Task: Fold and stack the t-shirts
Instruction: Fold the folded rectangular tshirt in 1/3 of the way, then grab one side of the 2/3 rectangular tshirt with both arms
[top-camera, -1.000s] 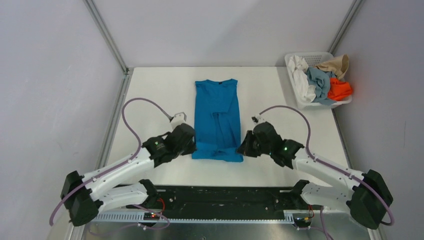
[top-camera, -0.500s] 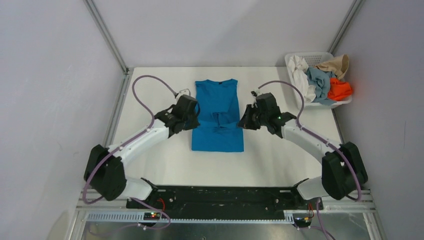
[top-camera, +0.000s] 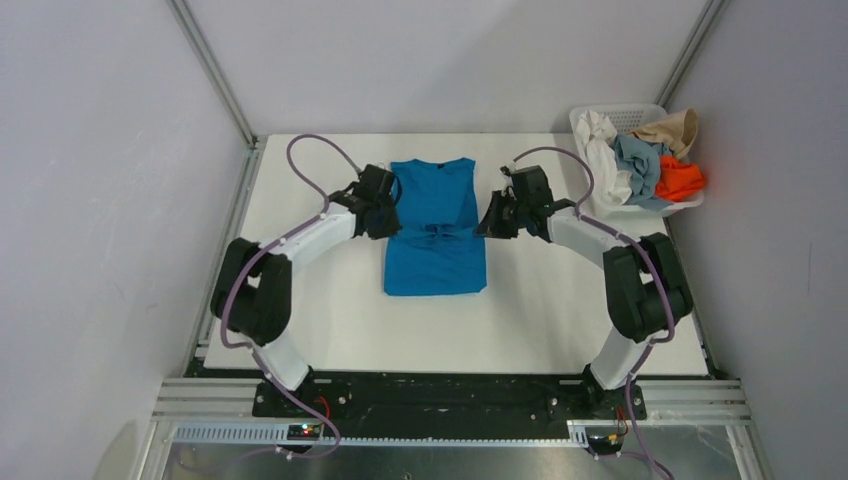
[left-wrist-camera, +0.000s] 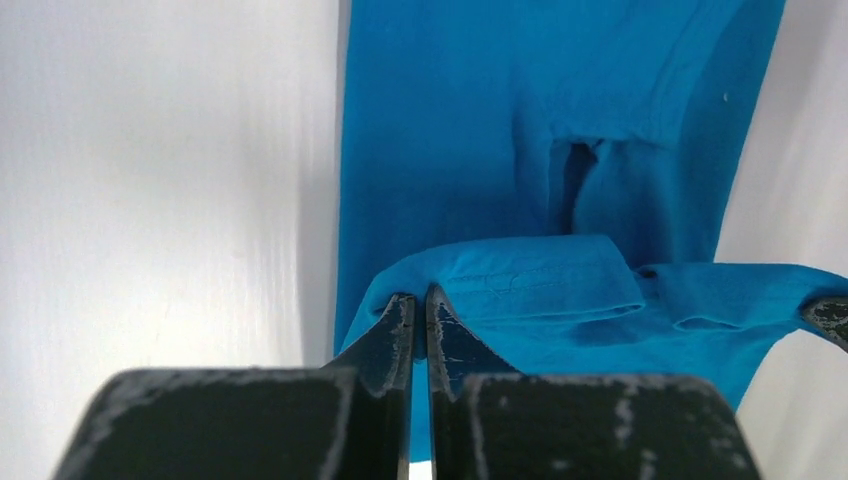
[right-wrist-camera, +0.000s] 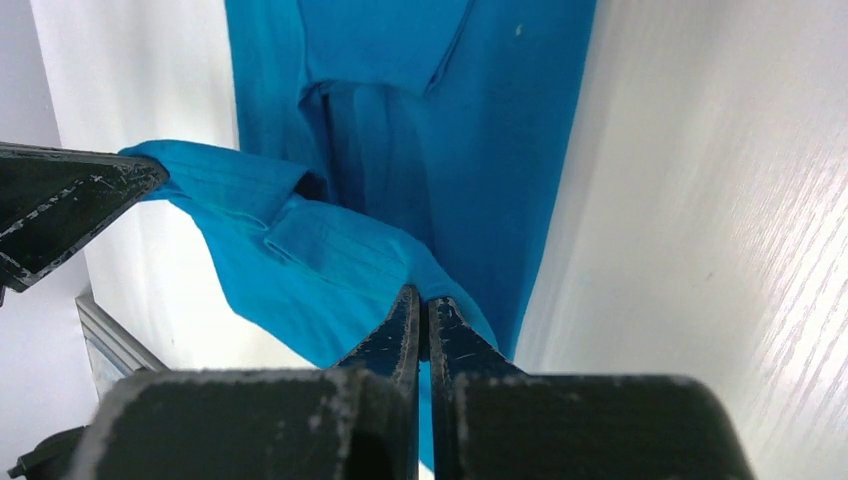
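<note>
- We are holding the blue t-shirt (top-camera: 436, 250) by its near hem, with left and right jaws clamped on it.
- We are aiming both corners level toward its far end.

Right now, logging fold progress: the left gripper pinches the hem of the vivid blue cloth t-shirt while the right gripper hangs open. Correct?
No: the right gripper is shut on the vivid blue cloth t-shirt at its hem, as the right wrist view shows. The left gripper pinches it.

T-shirt (top-camera: 435, 250) between left gripper (top-camera: 391, 228) and right gripper (top-camera: 484, 229); basket (top-camera: 622, 110) at far-right table (top-camera: 320, 310) corner
</note>
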